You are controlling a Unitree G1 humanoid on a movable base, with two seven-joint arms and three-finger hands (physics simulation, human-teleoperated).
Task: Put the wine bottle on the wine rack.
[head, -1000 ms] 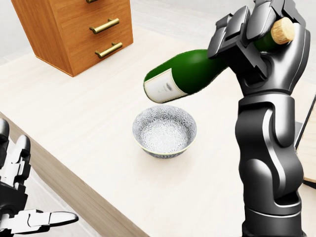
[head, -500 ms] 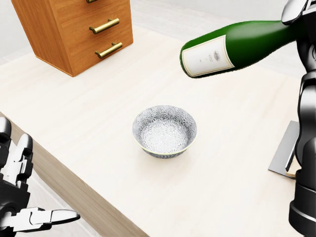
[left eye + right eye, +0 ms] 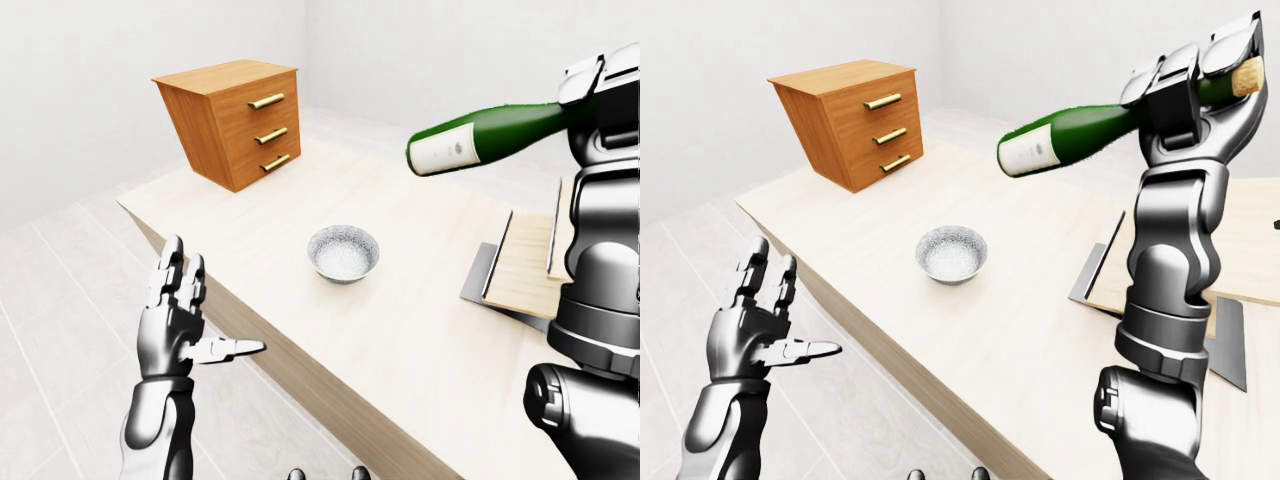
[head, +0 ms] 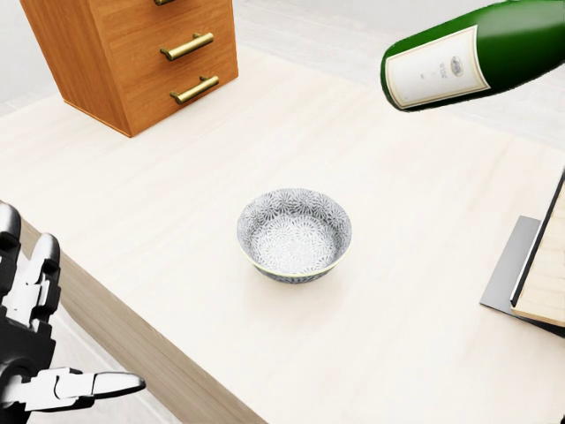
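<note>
1. While it's held up in the air, the wine bottle (image 3: 1070, 138) lies nearly sideways: dark green glass, cream label near the base w/ a small emblem, tan cork at the neck end. Base points left, neck right, above the table's far right part.
2. Right hand (image 3: 1200, 75) is clamped round the bottle neck, fingers wrapped over it, cork poking out past them in the right-eye view.
3. Left hand (image 3: 180, 315) is off the table's near left edge, fingers spread apart, thumb sticking out sideways, holding nothing.
4. Table (image 4: 177, 203) is pale light wood w/ a thick edge. Patterned white/grey bowl (image 4: 294, 234) sits about mid-table.
5. Wooden drawer unit (image 3: 235, 120) w/ three brass handles stands at the far left corner.
6. Wine rack (image 3: 525, 265), light wood slats on a grey base plate, is on the table's right side, well below the bottle.
7. Room: plain white walls, pale tiled floor.
</note>
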